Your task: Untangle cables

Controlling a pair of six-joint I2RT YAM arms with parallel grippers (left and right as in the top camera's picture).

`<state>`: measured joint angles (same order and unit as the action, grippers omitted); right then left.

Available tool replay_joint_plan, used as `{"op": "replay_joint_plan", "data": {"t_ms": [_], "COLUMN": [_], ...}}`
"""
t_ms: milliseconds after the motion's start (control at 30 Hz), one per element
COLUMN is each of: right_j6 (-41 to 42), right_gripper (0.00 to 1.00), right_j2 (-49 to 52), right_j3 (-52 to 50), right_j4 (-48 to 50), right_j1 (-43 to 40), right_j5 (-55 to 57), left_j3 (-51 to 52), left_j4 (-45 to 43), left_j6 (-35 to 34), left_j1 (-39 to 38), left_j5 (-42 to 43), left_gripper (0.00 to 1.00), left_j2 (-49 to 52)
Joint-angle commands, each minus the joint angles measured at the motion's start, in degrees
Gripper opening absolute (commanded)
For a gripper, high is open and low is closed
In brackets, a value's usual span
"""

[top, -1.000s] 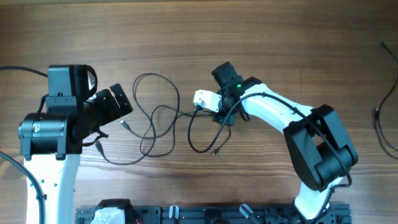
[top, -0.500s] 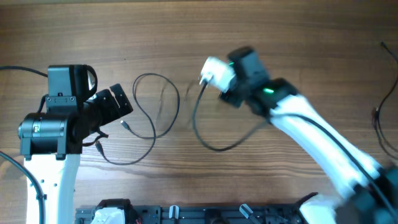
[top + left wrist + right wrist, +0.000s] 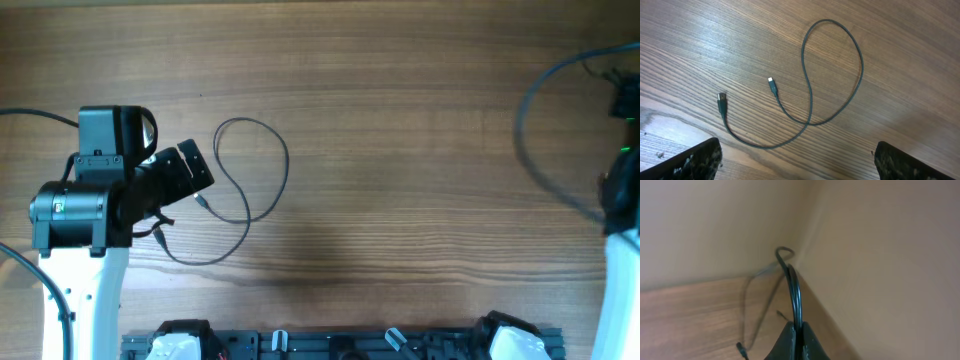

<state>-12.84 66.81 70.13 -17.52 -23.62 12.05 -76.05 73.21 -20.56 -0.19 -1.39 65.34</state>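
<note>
A wooden table (image 3: 400,100) seen from above, with one robot arm at each side and three thin black cables, one of them held in the air. One loose cable (image 3: 812,106) rests flat on the left half of the table in one open loop that crosses itself once, and its two small plugs (image 3: 771,81) lie near each other on the side toward the left arm. The left gripper (image 3: 195,168) hovers just beside those plugs with its jaws spread wide, holding nothing; it looks parked there to stay clear, or ready to pin that cable down. At the far right edge, the right gripper (image 3: 796,330) is pinched tight on the held cable (image 3: 797,297), which rises from the closed fingertips and hooks over at the top against a plain pale wall (image 3: 865,255). From overhead this cable does not clearly show, so where it touches the table cannot be told. Holding it so far away seems meant to keep the cables from crossing. What appears left is to lay the held cable down, away from the loop.
</note>
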Motion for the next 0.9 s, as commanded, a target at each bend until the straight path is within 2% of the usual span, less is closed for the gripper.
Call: {"op": "replay_joint_plan", "data": {"t_ms": [0,67,200,367,433,567,600,667,700,867], "right_j6": [25.4,32.9,40.7,40.8,37.7,37.6,38.2,42.5,45.4,48.1], "right_gripper": [0.04,0.04,0.04,0.05,0.05,0.05,0.12,0.76,1.0,1.0], "right_j2": [5.9,10.2,17.8,29.8,34.7,38.6,38.6,38.5,38.4,38.2], "right_j3": [0.4,0.4,0.4,0.4,0.4,0.4,0.4,0.4,0.4,0.4], "right_j4": [0.0,0.4,3.8,6.4,6.2,5.2,5.3,5.3,5.2,1.0], "right_j1": [-10.5,-16.8,-24.0,-29.2,-30.2,-30.3,-30.3,-30.3,-30.3,-30.2], "right_j5": [-3.6,-3.6,-3.8,-4.8,-7.1,-7.2,-7.5,-8.5,-9.6,-18.0], "left_j3": [-0.7,-0.7,-0.7,-0.7,-0.7,-0.7,-0.7,-0.7,-0.7,-0.7], "left_j4": [0.1,0.1,0.3,0.6,0.7,1.2,1.2,1.2,1.2,1.2], "left_j6": [1.1,1.1,1.0,1.0,1.0,1.0,1.0,1.0,1.0,1.0], "left_j1": [0.3,0.3,0.3,0.3,0.3,0.3,0.3,0.3,0.3,0.3], "left_j5": [0.2,0.3,0.3,0.3,0.3,0.3,0.3,0.3,0.3,0.3], "left_gripper": [1.0,1.0,1.0,1.0,1.0,1.0,1.0,1.0,1.0,1.0], "left_j2": [0.0,0.0,0.1,0.1,0.1,0.1,0.1,0.1,0.1,0.1]}}
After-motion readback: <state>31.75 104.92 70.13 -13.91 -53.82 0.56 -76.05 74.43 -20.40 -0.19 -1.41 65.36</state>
